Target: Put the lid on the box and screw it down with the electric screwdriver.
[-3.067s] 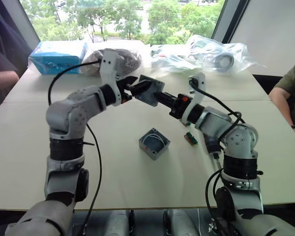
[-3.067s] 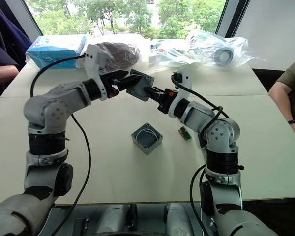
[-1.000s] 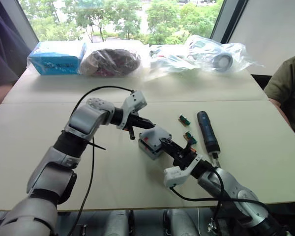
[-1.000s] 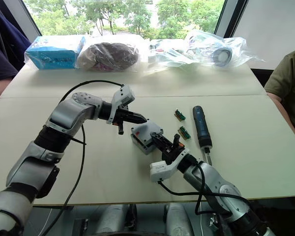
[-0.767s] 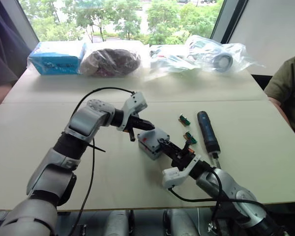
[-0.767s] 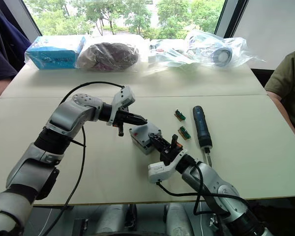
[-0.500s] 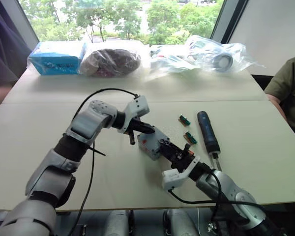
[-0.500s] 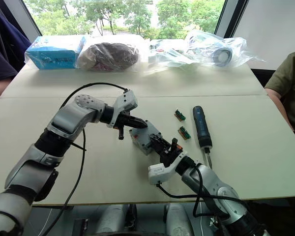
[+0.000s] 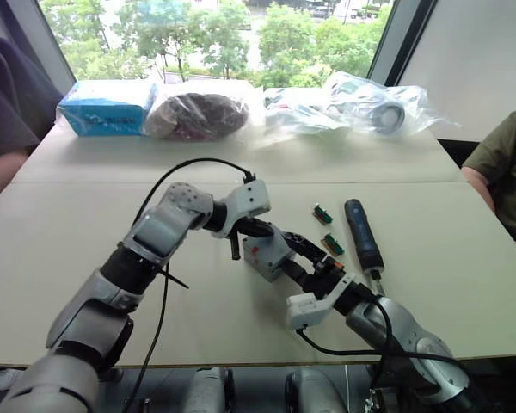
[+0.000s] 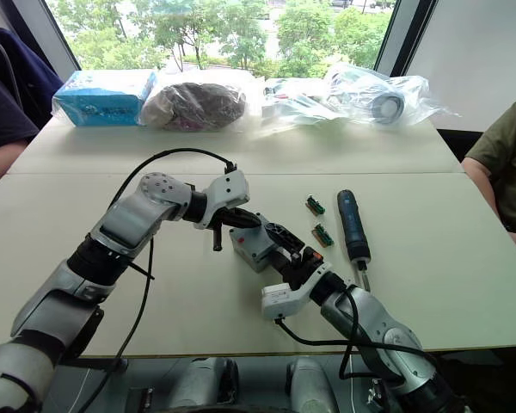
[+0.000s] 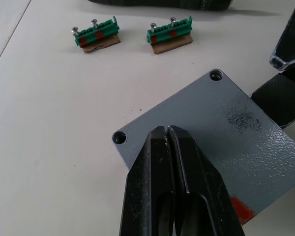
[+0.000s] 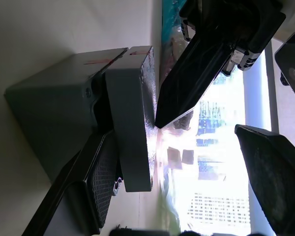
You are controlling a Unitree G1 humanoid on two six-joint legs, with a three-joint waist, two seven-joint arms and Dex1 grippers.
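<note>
The grey box (image 9: 260,262), red mark on its side wall, stands mid-table with the grey lid (image 11: 221,118) lying on top of it. My left gripper (image 11: 166,130) is shut, its tips resting on the lid's flat top near one edge. My right gripper (image 9: 306,255) stands open from the near right; one finger (image 12: 91,184) lies alongside the box and lid, the other finger (image 12: 278,177) is well clear. The dark blue electric screwdriver (image 9: 362,232) lies on the table to the right of the box, untouched.
Two small green blocks (image 9: 321,211) (image 9: 332,243) lie between box and screwdriver. A blue package (image 9: 106,105) and plastic bags (image 9: 370,99) line the table's far edge. One person (image 9: 509,172) sits at the right, and another person's arm (image 9: 0,168) shows at the left.
My right gripper's fingers have spread apart and released the lid on the box. The left gripper's shut tips have moved onto the lid's top. The view has shifted slightly.
</note>
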